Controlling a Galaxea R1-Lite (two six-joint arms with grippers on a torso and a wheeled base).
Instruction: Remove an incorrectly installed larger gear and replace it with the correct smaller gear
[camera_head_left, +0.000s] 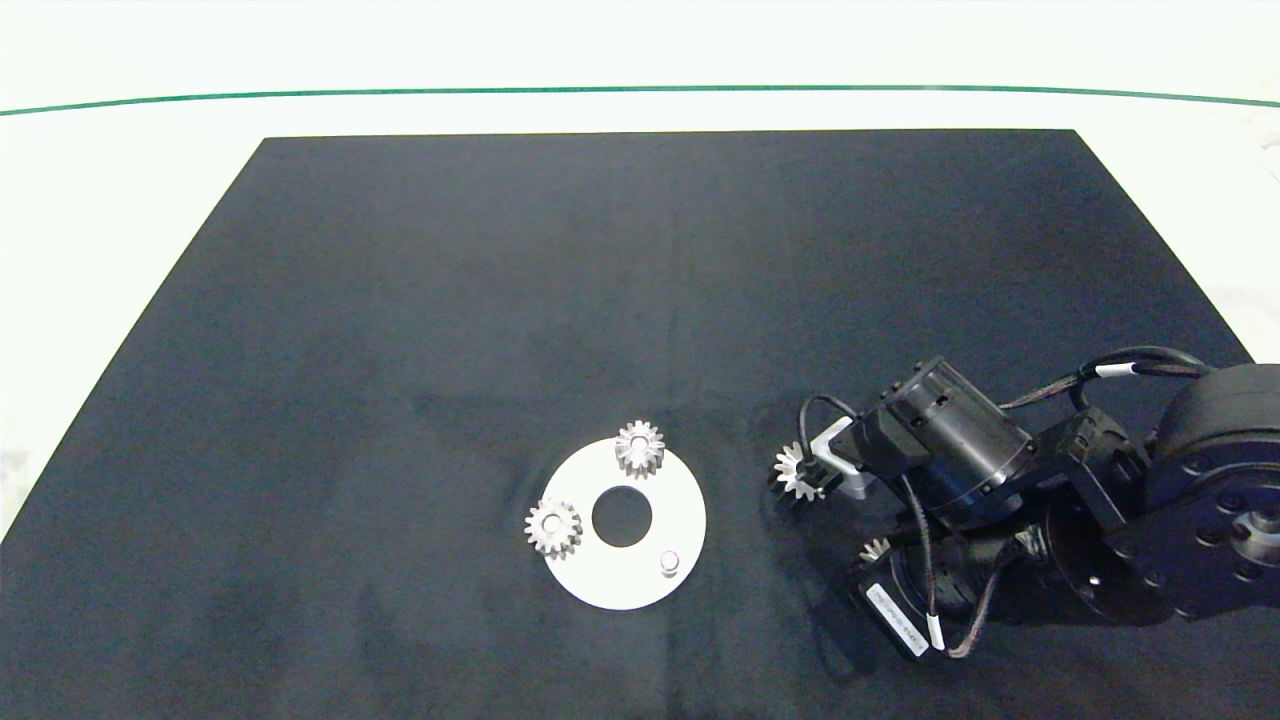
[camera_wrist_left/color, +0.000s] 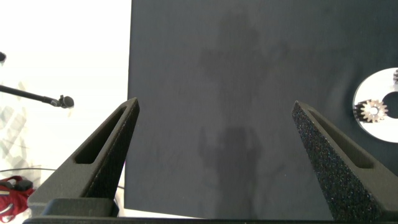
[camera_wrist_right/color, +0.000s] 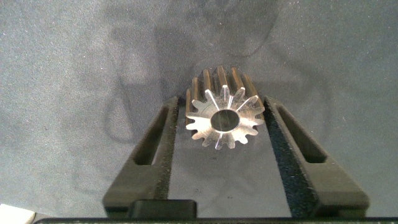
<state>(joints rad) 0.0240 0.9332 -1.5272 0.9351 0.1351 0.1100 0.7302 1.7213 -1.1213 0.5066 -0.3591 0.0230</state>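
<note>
Right claw (camera_wrist_right/color: 225, 124) grips the larger gear (camera_wrist_right/color: 224, 112) — above dark mat (camera_wrist_right/color: 74, 74).

Larger gear (camera_wrist_right/color: 222, 116) — star-toothed, between fingers (camera_wrist_right/color: 155, 149)

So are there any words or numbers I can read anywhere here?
White label on the right arm: it has print, but too small to read.
White tags on the cable: no print shows.
The larger gear in the right hand and the white disc: no writing.

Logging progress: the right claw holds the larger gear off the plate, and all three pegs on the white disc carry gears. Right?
Not quite. The right claw does hold the larger gear, but the head view shows the white disc carrying two gears; its third peg is bare.
</note>
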